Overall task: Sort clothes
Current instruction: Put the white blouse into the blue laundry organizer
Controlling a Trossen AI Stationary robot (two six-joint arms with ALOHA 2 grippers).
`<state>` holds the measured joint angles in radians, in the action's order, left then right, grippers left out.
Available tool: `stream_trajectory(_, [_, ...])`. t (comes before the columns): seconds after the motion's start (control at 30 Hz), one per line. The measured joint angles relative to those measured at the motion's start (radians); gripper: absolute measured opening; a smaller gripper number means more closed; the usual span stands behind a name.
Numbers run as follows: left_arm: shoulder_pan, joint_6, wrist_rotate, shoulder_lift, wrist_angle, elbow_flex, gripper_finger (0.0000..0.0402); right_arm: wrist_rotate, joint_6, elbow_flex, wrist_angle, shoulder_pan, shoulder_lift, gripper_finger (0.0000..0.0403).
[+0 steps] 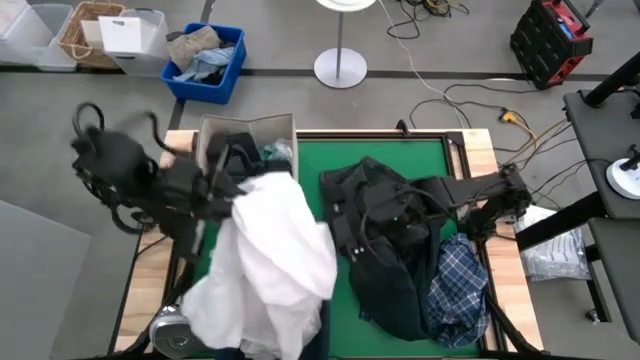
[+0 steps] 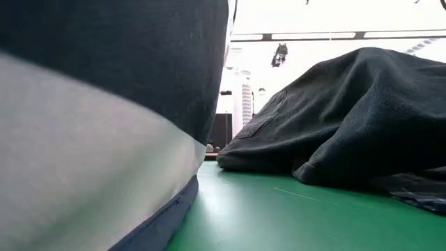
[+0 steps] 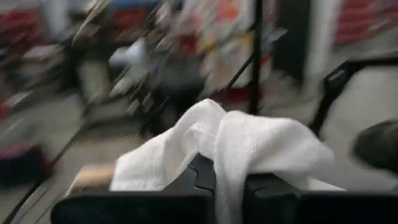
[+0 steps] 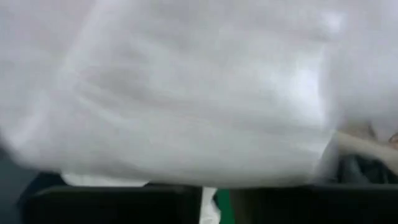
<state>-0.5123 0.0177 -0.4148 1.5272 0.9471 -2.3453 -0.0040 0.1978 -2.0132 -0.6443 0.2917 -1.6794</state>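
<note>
Draping from the left arm's fingers [image 3: 227, 186], which are clamped on its top fold, the white garment [image 1: 265, 255] hangs long-axis down over the counter's [image 1: 400, 160] left half. Farther right, the right arm's fingers [image 1: 385, 215] sit on the dark pile [image 1: 390, 270]; whether they are apart, I cannot tell.

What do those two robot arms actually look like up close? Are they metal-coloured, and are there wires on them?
Both are dark, nearly black, not silvery. From above, the left arm is a chain of chunky jointed segments with black cables looping loosely off its base. The right arm has the same dark, slender jointed build, with cables trailing along it. The left gripper shows blocky black parts in its wrist view. No markings are legible.
</note>
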Motion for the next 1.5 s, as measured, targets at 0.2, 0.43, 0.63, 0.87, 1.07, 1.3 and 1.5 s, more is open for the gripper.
stream_trajectory(0.2, [-0.113, 0.216, -0.330, 0.057, 0.302, 0.003, 0.0000, 0.005, -0.049, -0.004, -0.112, 0.009, 0.019, 0.0014])
stream_trajectory(0.43, [-0.193, 0.433, -0.301, 0.163, 0.494, 0.004, 0.0000, 0.011, -0.093, -0.005, -0.194, 0.009, 0.041, 0.0037])
stream_trajectory(0.63, [-0.294, 0.595, -0.163, 0.213, 0.607, -0.003, 0.0000, 0.090, -0.105, -0.003, -0.276, 0.009, 0.073, 0.0053])
stream_trajectory(0.87, [-0.481, 0.641, -0.325, 0.167, 0.521, -0.009, 0.0000, 0.138, -0.103, -0.004, -0.292, 0.008, 0.105, 0.0077])
stream_trajectory(1.07, [-0.590, 0.601, -0.433, 0.125, 0.509, -0.010, 0.0000, 0.139, -0.111, -0.007, -0.287, 0.007, 0.117, 0.0096])
stream_trajectory(1.3, [-0.589, 0.684, -0.440, 0.168, 0.601, 0.005, 0.0000, 0.139, -0.108, 0.010, -0.294, 0.004, 0.117, 0.0111])
stream_trajectory(1.5, [-0.537, 0.698, -0.428, 0.230, 0.624, 0.008, 0.0000, 0.139, -0.093, 0.015, -0.294, 0.001, 0.117, 0.0120])
